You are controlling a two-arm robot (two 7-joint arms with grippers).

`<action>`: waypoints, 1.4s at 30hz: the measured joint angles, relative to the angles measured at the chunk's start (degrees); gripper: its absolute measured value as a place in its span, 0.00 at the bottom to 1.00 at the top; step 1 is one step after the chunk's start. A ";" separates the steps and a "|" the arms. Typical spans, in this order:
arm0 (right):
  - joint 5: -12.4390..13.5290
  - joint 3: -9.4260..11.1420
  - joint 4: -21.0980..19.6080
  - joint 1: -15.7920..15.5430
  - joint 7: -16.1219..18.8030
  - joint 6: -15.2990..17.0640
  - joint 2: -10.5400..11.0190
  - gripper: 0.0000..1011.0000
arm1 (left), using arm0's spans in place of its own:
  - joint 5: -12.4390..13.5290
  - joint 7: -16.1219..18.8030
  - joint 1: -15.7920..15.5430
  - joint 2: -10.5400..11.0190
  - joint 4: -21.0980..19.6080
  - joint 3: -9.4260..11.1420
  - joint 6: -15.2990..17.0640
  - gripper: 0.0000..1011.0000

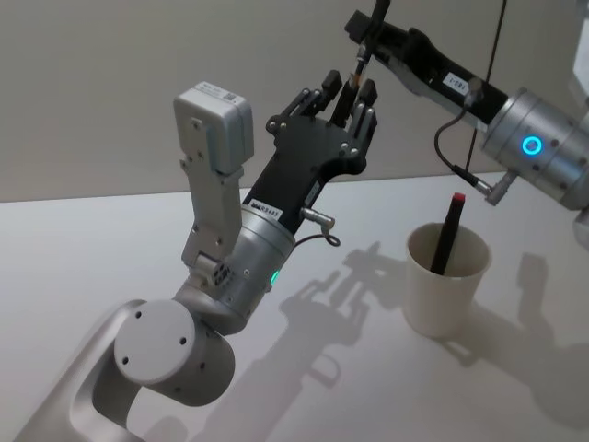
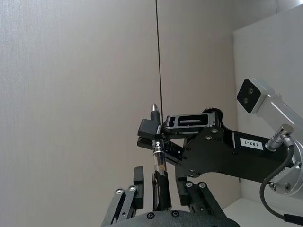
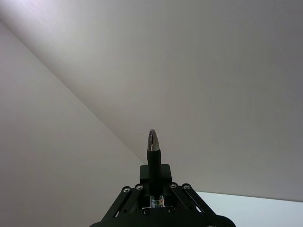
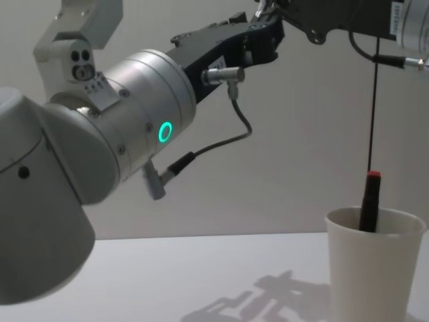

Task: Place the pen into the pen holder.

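— Looking at the raised arms first: where is the pen (image 1: pixel 357 66)?

— High in the air, well above the table (image 1: pixel 83 239), held between the two grippers at the far side of the scene. It stands nearly upright, with its silver tip (image 3: pixel 152 140) pointing up.

— Who grips it?

— The right gripper (image 2: pixel 152 135) is clamped on the upper barrel just below the tip; its own wrist view shows the barrel pinched in its jaws. The left gripper (image 2: pixel 160 189) comes up from below, and the pen's dark lower end sits between its fingers (image 2: pixel 138 182). From the left wrist view those fingers look spread, with a gap on each side of the barrel.

— And the pen holder (image 1: pixel 446 290)?

— It stands on the table to the right, near the robot, under the right arm and well below the pen. Another black pen with a red end (image 1: pixel 448 235) leans inside it, its top poking above the rim.

— Anything in the way?

— A thin dark cord (image 4: pixel 373 114) hangs straight down beside the right arm, above the cup's opening. The left arm's big silver joints fill the left of the table, well apart from the cup. Behind everything is a plain beige wall (image 1: pixel 110 55).
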 joint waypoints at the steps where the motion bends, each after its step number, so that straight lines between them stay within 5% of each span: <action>1: 0.00 0.00 0.00 0.00 0.00 0.00 0.00 0.13 | 0.00 0.00 0.00 0.00 0.00 0.00 0.00 0.40; 22: -0.04 0.01 0.04 0.00 -0.03 -0.07 0.04 0.13 | -0.01 -0.01 0.00 0.00 -0.02 0.00 -0.05 0.99; 35: -0.47 1.71 -1.49 1.68 0.59 -1.40 1.43 0.13 | -0.01 -0.02 0.00 0.00 -0.02 0.00 -0.06 0.99; 42: -1.10 4.44 -3.36 3.62 0.73 -1.88 4.23 0.13 | -0.01 -0.03 0.00 0.00 -0.02 0.00 -0.05 0.99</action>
